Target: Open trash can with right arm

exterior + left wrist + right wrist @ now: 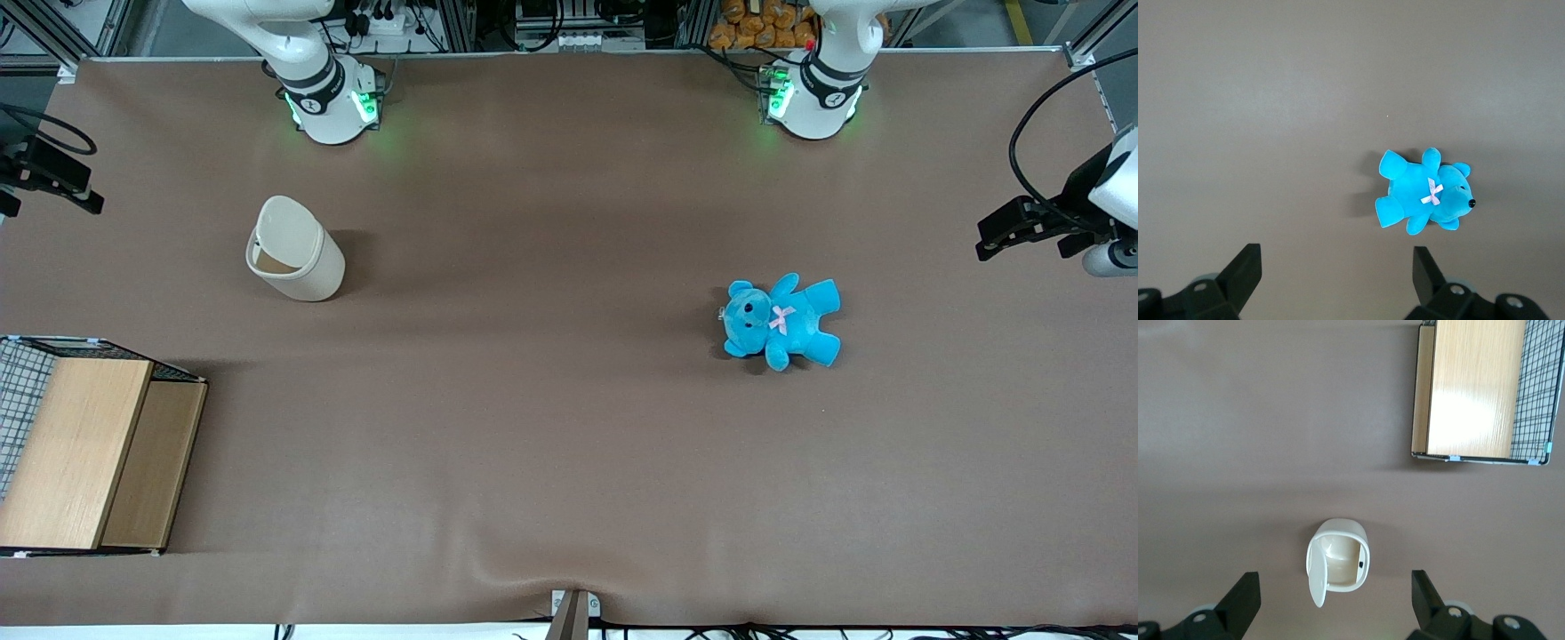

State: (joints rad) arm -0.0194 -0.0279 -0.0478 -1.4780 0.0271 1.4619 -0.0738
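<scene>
The trash can [298, 258] is a small cream-white bin standing on the brown table, in front of the right arm's base [331, 102]. Its flat lid [289, 229] is swung up and the inside shows. In the right wrist view the trash can [1346, 555] lies below the camera with its lid [1318, 579] hinged out to one side. My right gripper [1333, 581] hangs well above the bin, open and empty, with its fingers [1243, 593] wide apart. In the front view its black body [58, 178] shows at the working arm's end of the table.
A wire crate with a wooden top [80, 449] stands at the working arm's end, nearer the front camera than the bin; it also shows in the right wrist view [1475, 387]. A blue teddy [782, 322] lies toward the parked arm's end.
</scene>
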